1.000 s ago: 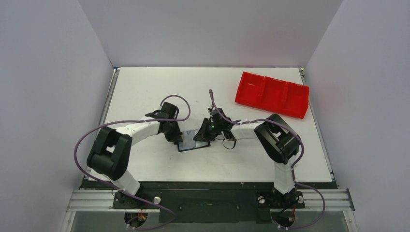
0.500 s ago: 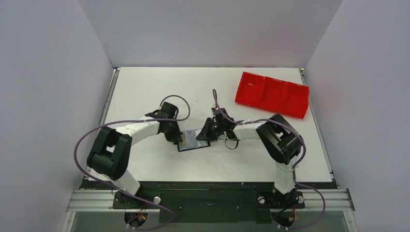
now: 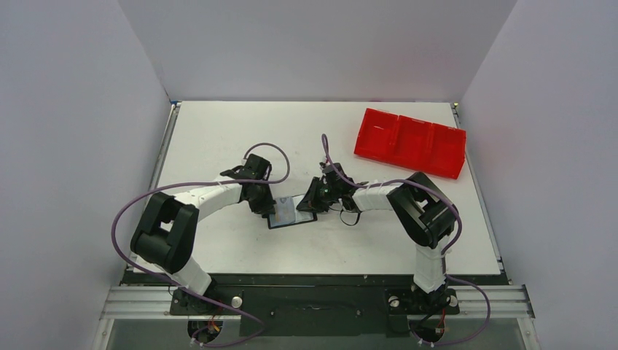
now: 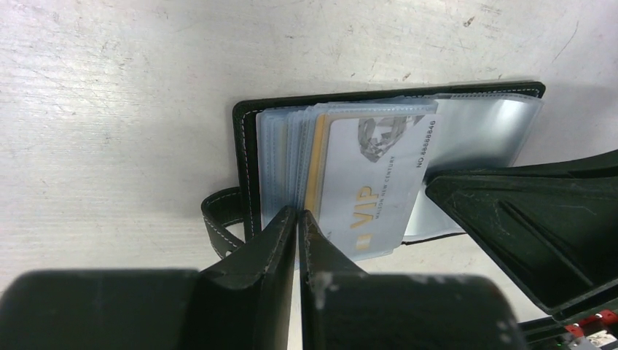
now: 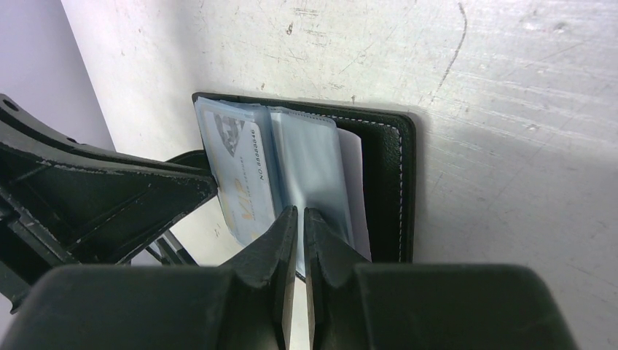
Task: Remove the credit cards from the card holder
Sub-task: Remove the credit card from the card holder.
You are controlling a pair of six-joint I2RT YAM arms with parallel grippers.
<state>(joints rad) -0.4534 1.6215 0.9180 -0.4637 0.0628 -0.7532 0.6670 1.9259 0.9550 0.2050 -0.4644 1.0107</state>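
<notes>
While card holder (image 5: 382,191) lies between, left claw (image 4: 297,214), right claw (image 5: 299,212) pinching it

Arms bend inward (elbows out); left end effector (image 4: 297,216) pinched closed; right end effector (image 5: 299,213) likewise.

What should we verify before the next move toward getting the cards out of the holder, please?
1. Card holder lies open on the table: ok.
2. VIP card shows on top of the sleeves, print facing up: ok.
3. Left end effector is shut at the sleeves' edge; whether it pinches anything: cannot tell.
4. Right end effector is shut over a clear sleeve; whether it grips it: cannot tell.
5. A card fully out of the holder: not ok, none seen outside it.
6. Red tray sits well apart from both arms: not ok, the right elbow is right beside it.
</notes>
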